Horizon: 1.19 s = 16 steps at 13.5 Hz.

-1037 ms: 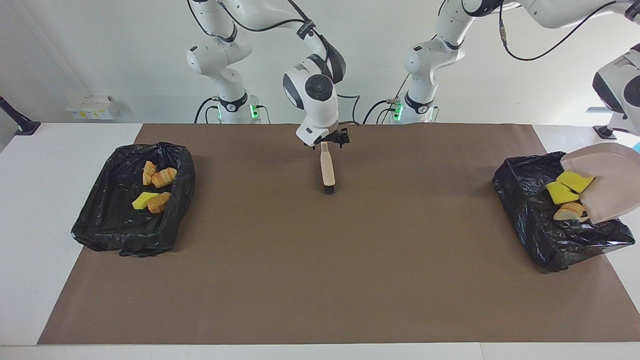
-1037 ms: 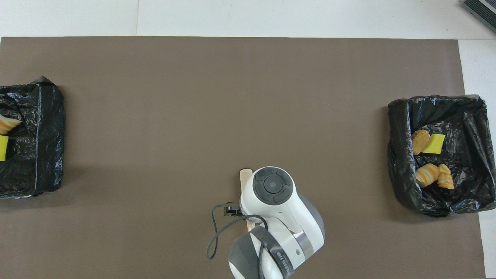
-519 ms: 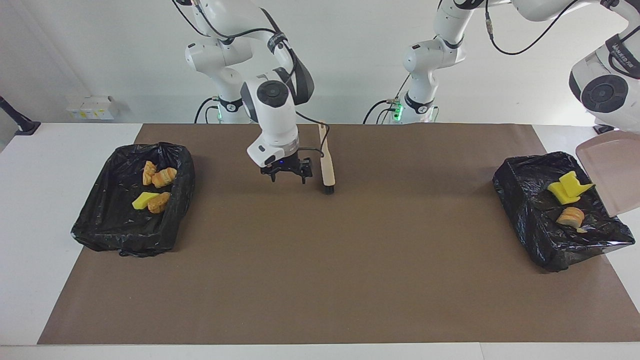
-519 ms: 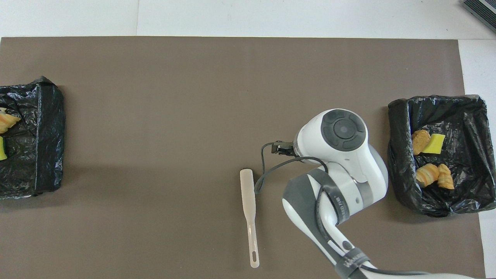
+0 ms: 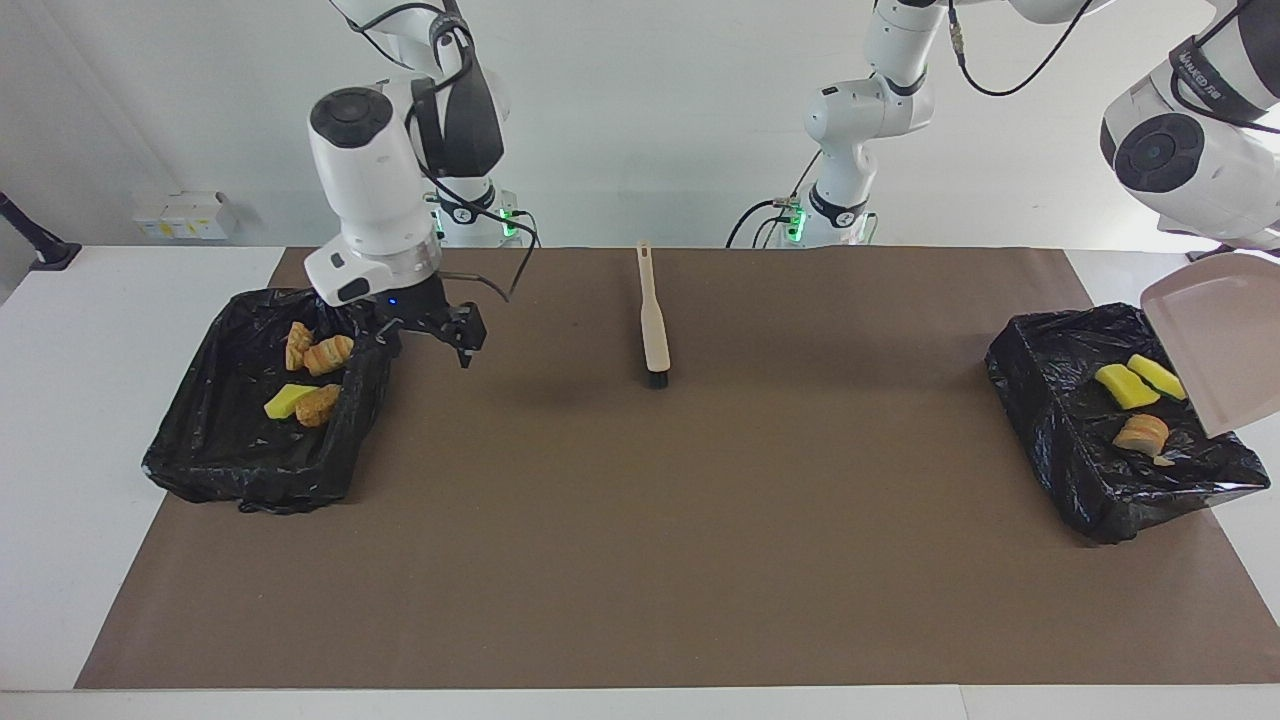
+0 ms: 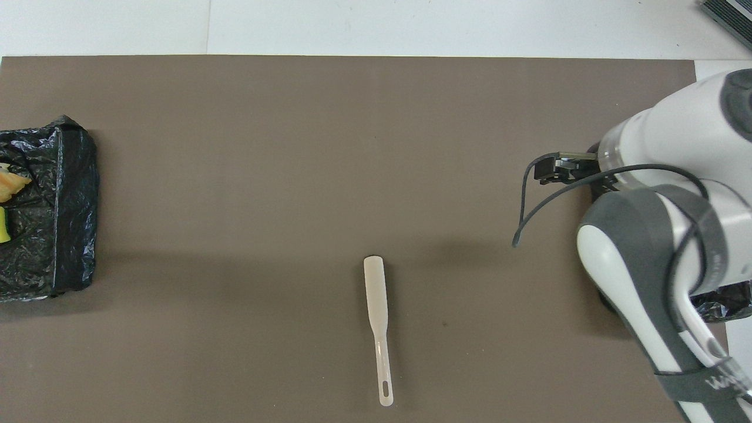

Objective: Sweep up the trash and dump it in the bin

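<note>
Now crinkled black bin [image 5: 255,470] holds spongy, crumbly trash [image 5: 305,378].

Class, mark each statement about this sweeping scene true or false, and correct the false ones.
1. The brush lies on the mat, held by no gripper. True.
2. The right gripper is shut on a scrap. False: it is open and empty, over the edge of the bin at its end.
3. Trash lies loose on the mat. False: all visible scraps, like this one, are in the two bins.
4. The dustpan is tilted up over the other bin. True.
</note>
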Available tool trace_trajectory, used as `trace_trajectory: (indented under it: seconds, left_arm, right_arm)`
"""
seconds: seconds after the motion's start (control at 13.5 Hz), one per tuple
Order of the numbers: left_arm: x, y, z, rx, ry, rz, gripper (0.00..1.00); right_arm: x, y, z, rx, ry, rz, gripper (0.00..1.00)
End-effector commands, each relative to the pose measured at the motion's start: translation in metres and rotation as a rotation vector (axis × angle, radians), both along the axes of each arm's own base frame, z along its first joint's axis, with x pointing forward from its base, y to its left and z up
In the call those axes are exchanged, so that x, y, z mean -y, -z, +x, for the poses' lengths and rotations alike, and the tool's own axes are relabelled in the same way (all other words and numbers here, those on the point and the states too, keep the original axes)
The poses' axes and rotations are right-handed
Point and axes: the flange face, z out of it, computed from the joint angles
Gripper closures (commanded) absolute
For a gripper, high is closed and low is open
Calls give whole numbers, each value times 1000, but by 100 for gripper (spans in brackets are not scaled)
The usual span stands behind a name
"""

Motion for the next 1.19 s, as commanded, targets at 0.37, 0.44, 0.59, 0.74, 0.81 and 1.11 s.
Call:
trace_trajectory:
  seconds: [0.37, 0.44, 0.59, 0.74, 0.81, 1.11]
  left_arm:
    - [62, 33, -16, 66, -193, -581, 100]
    - [66, 42, -19, 60, -244, -650, 100]
    - [83, 59, -27, 157, -456, -694, 100]
    - [115, 71, -29, 228, -620, -774, 100]
    - [121, 79, -30, 257, -701, -807, 100]
    - [180, 94, -29, 348, -867, -851, 100]
  right_arm:
    - [108, -114, -76, -100, -42, 36, 0]
    - [102, -113, -79, -101, -53, 37, 0]
    - [101, -111, -80, -102, -64, 38, 0]
    - [105, -111, -77, -90, -122, 35, 0]
    - [109, -112, -75, -75, -122, 34, 0]
    - [122, -107, -73, -77, -92, 63, 0]
